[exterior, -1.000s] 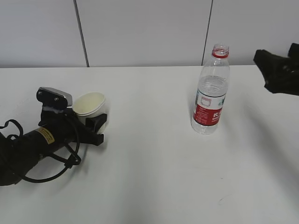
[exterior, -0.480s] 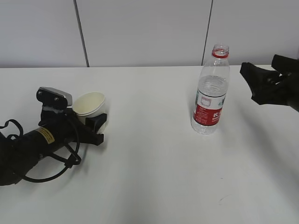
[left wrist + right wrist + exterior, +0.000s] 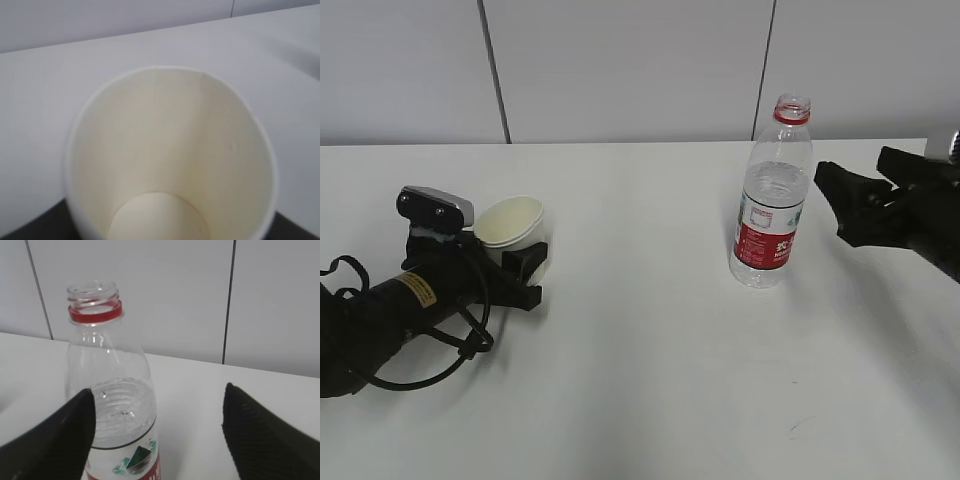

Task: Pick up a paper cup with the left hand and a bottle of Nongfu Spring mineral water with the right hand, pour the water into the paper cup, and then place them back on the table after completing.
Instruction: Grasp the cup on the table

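paper cup [image 3: 170,165] base cropped, left hand's fingers hidden, bottle [image 3: 117,410] bottom cropped

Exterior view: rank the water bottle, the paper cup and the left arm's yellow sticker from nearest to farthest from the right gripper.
From the right hand:
1. Water bottle, just to its left, not touching.
2. Paper cup, far across the table at the left, between the left hand's fingers.
3. Yellow sticker, farther left on that arm.

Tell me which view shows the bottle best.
Exterior view: the whole bottle stands uncapped on the table, red label visible. Right wrist view shows only its upper part, the open mouth and the water line, between the open fingers. Left wrist view shows only the cup.
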Tool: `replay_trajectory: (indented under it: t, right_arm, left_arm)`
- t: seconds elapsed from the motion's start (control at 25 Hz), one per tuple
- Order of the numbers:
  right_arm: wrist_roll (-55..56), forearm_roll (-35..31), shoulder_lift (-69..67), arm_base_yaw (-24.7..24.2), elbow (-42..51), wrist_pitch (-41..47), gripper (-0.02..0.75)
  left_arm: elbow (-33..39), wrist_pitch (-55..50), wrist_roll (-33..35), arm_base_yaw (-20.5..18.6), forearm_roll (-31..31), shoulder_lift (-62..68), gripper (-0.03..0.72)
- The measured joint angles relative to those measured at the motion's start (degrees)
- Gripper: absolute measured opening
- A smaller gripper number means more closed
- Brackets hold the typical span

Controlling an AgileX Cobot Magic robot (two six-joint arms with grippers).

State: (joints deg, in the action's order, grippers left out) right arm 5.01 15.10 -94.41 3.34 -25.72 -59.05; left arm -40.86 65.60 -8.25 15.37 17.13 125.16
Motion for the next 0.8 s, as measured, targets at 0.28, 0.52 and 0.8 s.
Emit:
replay_trajectory:
  t: [0.28,0.52,0.8]
  right_arm:
    - [5.2,1.4,-4.9,0.0,0.0,-5.5,0.588]
    - [6.0,5.0,-5.8,0.0,-0.2,-5.4,0.589]
    - [5.6,6.0,-6.3,0.0,-2.2,-1.2,0.663]
  left_arm:
    - [0.0,0.0,0.0,0.0,-0.1,0.0,0.382]
    - [0.0,0.0,0.0,0.0,-0.2,0.0,0.382]
    - [0.0,0.0,0.0,0.0,-0.2,0.0,0.382]
